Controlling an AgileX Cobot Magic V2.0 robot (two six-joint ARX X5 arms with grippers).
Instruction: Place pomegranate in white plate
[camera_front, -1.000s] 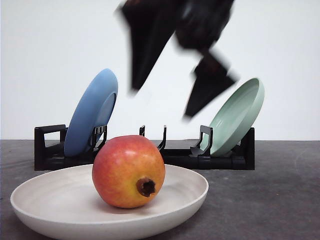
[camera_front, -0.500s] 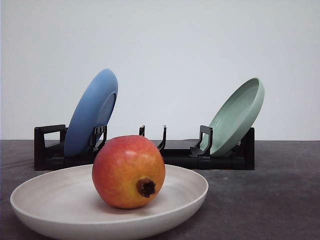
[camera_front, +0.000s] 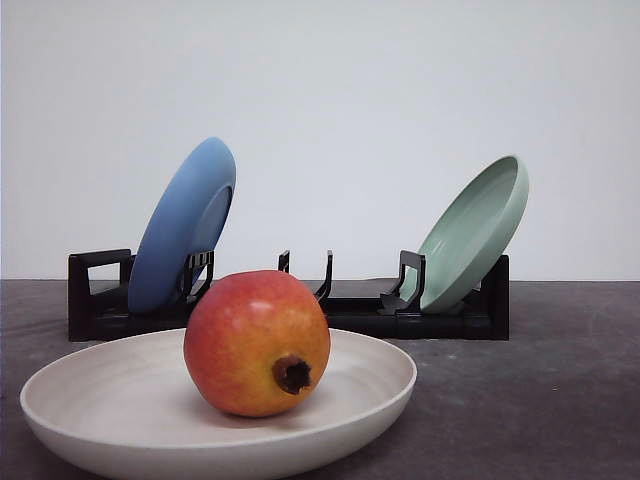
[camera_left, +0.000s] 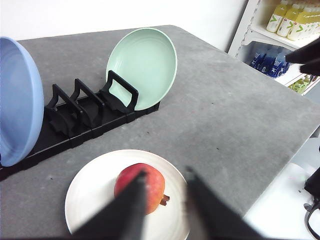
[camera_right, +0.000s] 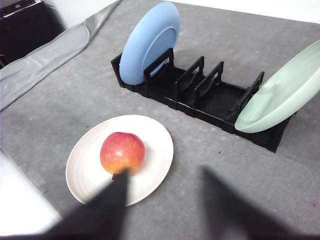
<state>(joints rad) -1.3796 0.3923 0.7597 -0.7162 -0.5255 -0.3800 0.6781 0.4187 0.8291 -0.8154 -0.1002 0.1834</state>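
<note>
The red-orange pomegranate (camera_front: 250, 340) rests in the white plate (camera_front: 100, 390) at the table's front, its brown crown nub facing the camera. The left wrist view looks down on the pomegranate (camera_left: 150, 182) in the plate (camera_left: 95, 190). My left gripper (camera_left: 165, 210) hangs open well above them, nothing between its fingers. In the right wrist view the pomegranate (camera_right: 122, 152) sits left of centre in the plate (camera_right: 155, 145). My right gripper (camera_right: 170, 210) is open too, high over the table and holding nothing.
Behind the white plate stands a black dish rack (camera_front: 350, 315) with a blue plate (camera_front: 185, 225) leaning at its left end and a pale green plate (camera_front: 475, 230) at its right. A shelf of bottles (camera_left: 290, 20) stands beyond the table's edge. A grey cloth (camera_right: 45, 55) lies off the table's side.
One second ago blurred dark arm parts crossed the top of the front view; they have left it. Pomegranate and plate have not moved.
</note>
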